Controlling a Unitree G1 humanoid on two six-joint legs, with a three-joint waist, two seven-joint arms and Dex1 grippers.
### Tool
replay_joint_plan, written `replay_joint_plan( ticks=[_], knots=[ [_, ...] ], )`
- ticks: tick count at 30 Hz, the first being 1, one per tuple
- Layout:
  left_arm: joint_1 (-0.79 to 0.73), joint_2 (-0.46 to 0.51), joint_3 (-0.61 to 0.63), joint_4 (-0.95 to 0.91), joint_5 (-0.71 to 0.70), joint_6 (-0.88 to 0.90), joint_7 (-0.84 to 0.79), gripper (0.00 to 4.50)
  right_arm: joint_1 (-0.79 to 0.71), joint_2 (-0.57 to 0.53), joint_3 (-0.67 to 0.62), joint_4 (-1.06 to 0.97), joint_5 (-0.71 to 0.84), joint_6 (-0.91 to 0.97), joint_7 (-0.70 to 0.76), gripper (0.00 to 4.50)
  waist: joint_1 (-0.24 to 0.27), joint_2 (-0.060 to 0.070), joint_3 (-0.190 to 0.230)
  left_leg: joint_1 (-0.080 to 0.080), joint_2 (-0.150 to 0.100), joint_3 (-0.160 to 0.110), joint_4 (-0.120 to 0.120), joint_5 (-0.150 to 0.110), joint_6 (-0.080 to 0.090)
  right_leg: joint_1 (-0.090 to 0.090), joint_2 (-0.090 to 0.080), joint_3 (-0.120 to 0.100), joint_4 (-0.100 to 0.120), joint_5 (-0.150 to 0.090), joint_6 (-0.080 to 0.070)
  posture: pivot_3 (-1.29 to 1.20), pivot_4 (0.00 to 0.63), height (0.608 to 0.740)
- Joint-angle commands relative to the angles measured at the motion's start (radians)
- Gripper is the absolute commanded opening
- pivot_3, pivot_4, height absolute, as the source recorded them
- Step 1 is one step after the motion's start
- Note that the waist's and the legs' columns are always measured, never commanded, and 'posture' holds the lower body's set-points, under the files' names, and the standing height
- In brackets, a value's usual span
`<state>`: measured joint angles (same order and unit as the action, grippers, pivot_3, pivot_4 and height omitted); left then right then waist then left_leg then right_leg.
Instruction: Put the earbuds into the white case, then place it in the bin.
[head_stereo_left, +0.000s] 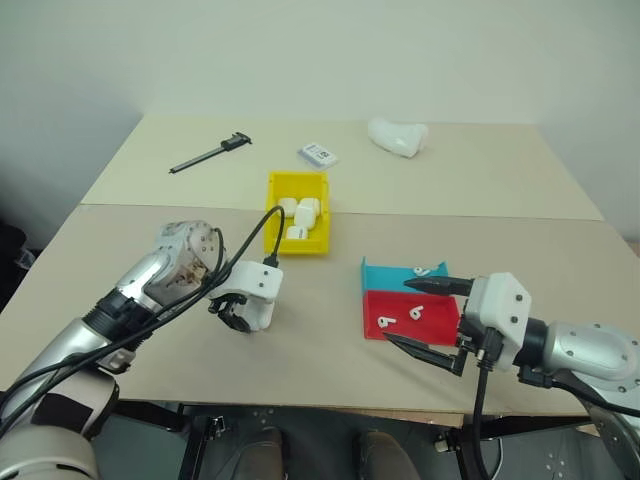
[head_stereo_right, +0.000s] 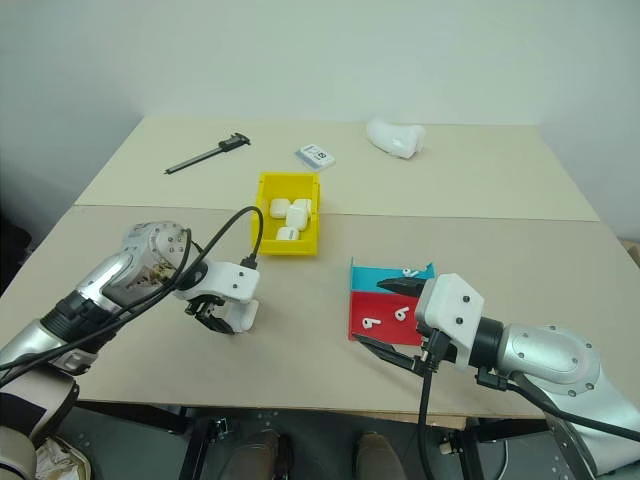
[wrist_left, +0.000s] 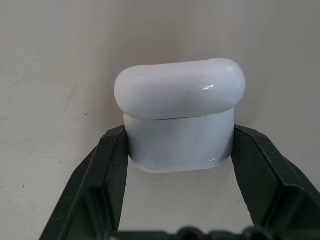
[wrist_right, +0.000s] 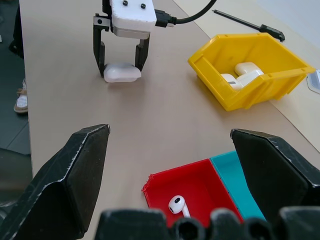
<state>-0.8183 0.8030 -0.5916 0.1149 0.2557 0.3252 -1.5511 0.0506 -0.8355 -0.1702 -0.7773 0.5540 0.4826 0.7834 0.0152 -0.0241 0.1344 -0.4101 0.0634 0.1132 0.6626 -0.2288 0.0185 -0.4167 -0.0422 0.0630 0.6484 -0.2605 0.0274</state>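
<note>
The white case (wrist_left: 180, 100) rests on the table with its lid down, and my left gripper (head_stereo_left: 235, 318) is shut on its lower half, pointing steeply down. The right wrist view shows the same grip on the case (wrist_right: 122, 73). Two earbuds (head_stereo_left: 385, 321) (head_stereo_left: 416, 311) lie in the red part of a tray, and a third earbud (head_stereo_left: 421, 271) lies in the teal part. My right gripper (head_stereo_left: 398, 312) is open at the tray's right side, its fingers spread on either side of the red part. The yellow bin (head_stereo_left: 272, 215) stands beyond my left gripper with several white cases inside.
The teal-and-red tray (head_stereo_left: 440, 320) sits at the front right. At the back of the table lie a black caliper (head_stereo_left: 210, 153), a small white-and-grey card box (head_stereo_left: 317, 154) and a curved white lump (head_stereo_left: 397, 136). A seam crosses the table under the bin.
</note>
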Motion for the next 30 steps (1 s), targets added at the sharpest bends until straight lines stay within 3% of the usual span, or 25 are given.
replay_joint_plan(
  ticks=[1,8,12,18,20,23,26,30],
  knots=[
    [0.008,-0.017,0.027,-0.009,-0.009,0.001,0.017,2.77,-0.004,0.003,-0.013,-0.03,0.002,-0.018,-0.001,4.5,0.001,0.0,0.0,0.0,0.0,0.0,0.0,0.0,0.0,0.0,0.0,0.0,0.0,0.0,0.0,0.0,0.15,0.74],
    [0.044,-0.03,0.281,0.024,-0.252,-0.064,0.052,2.77,0.012,-0.004,-0.034,-0.016,0.008,-0.03,0.025,4.5,-0.006,0.0,0.0,-0.004,0.001,-0.002,0.001,0.0,0.0,-0.005,0.001,0.0,0.001,0.0,0.0,0.0,0.15,0.74],
    [0.039,-0.101,0.474,0.01,-0.456,0.082,0.126,2.77,-0.003,-0.037,-0.072,0.009,0.024,-0.019,0.067,4.5,-0.006,0.0,0.0,-0.004,0.001,-0.003,0.002,0.0,0.0,-0.004,0.001,0.0,0.001,0.0,0.0,0.0,0.15,0.74],
    [0.127,-0.341,0.725,-0.215,-0.805,0.302,0.376,2.77,-0.131,-0.19,-0.048,0.098,-0.011,0.022,0.153,4.5,-0.006,0.0,0.0,-0.004,0.002,-0.005,0.004,-0.001,0.001,-0.002,0.0,0.0,0.002,0.0,0.0,0.0,0.15,0.74],
    [0.164,-0.401,0.753,-0.279,-0.894,0.306,0.404,2.77,-0.21,-0.24,-0.006,0.133,-0.014,0.045,0.183,4.5,-0.009,0.0,0.0,-0.004,0.002,-0.005,0.004,-0.001,0.002,-0.003,0.0,0.0,0.002,0.0,0.0,0.0,0.15,0.74],
    [0.205,-0.481,0.716,-0.348,-0.911,0.226,0.436,2.77,-0.369,-0.304,0.107,0.189,-0.036,0.11,0.236,4.5,-0.017,0.0,0.0,-0.003,0.003,-0.004,0.004,-0.001,0.002,-0.004,0.002,0.001,0.002,0.0,0.0,0.0,0.15,0.74],
    [0.231,-0.541,0.67,-0.377,-0.925,0.162,0.425,2.77,-0.541,-0.306,0.274,0.233,-0.11,0.145,0.303,3.93,-0.02,0.0,0.0,-0.002,0.002,-0.004,0.004,-0.001,0.002,-0.002,0.002,0.002,0.002,0.0,0.0,0.0,0.15,0.74],
    [0.222,-0.57,0.62,-0.364,-0.911,0.101,0.426,2.77,-0.74,-0.218,0.523,0.278,-0.224,0.26,0.344,2.59,-0.028,0.001,0.0,-0.001,0.003,-0.004,0.004,-0.001,0.002,-0.002,0.002,0.002,0.002,0.0,0.0,0.0,0.15,0.74]
  ],
)
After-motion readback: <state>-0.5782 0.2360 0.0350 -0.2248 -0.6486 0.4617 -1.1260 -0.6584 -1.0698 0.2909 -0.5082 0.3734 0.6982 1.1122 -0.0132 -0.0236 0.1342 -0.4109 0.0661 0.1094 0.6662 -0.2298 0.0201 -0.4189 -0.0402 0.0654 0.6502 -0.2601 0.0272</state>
